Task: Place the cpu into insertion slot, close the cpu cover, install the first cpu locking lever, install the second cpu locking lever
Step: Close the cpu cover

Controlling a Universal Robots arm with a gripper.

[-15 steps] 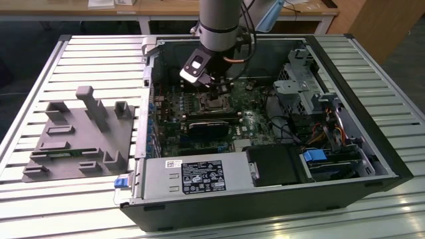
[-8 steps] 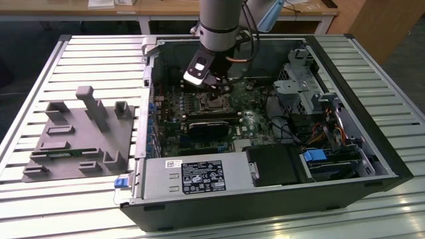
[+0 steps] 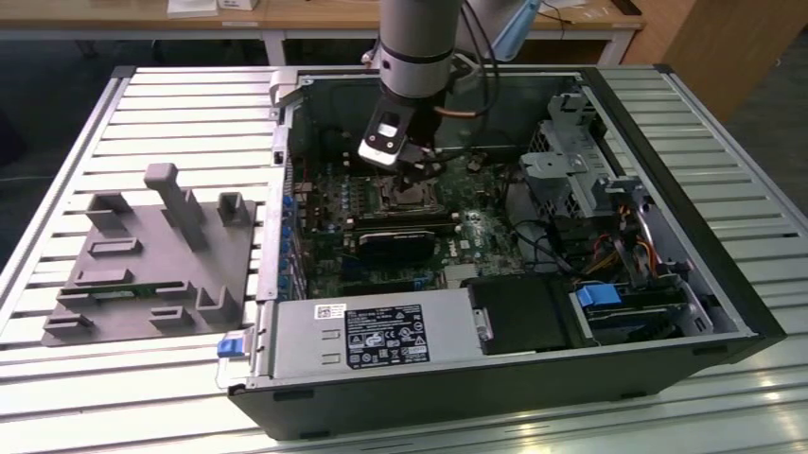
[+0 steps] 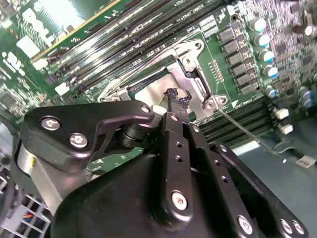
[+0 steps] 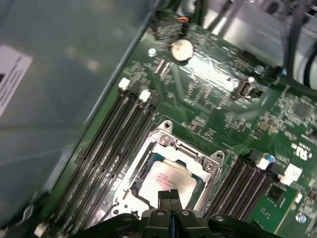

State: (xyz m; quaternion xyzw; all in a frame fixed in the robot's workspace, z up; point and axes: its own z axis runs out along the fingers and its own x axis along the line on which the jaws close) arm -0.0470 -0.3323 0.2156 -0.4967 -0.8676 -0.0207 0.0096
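Exterior view, near to far. An open computer case (image 3: 505, 388) lies on its side on a slatted metal surface (image 3: 127, 113). Nearest is the power supply (image 3: 316, 345), which carries a large black printed label (image 3: 385, 333) and a smaller white sticker (image 3: 331, 310); their text is too small to read. A grey moulded fixture tray (image 3: 151, 255) sits to the exterior view's left of the case, just beside it.

Deeper in, the green board holds the insertion slot (image 3: 382, 196). The cpu (image 5: 166, 181) lies flat in it, framed by the cpu cover (image 5: 198, 153), which is down around it. Long black memory slots (image 5: 99, 148) flank the socket on both sides. A thin wire locking lever (image 4: 247, 134) angles away from one socket corner. Further off are a coin cell (image 5: 181, 49) and a white sticker (image 5: 10, 74) on the case wall.

The arm descends almost vertically into the case. The gripper (image 5: 170, 194) points down over the cpu, its fingers pressed together with nothing between them. Whether the tips touch the chip cannot be told.
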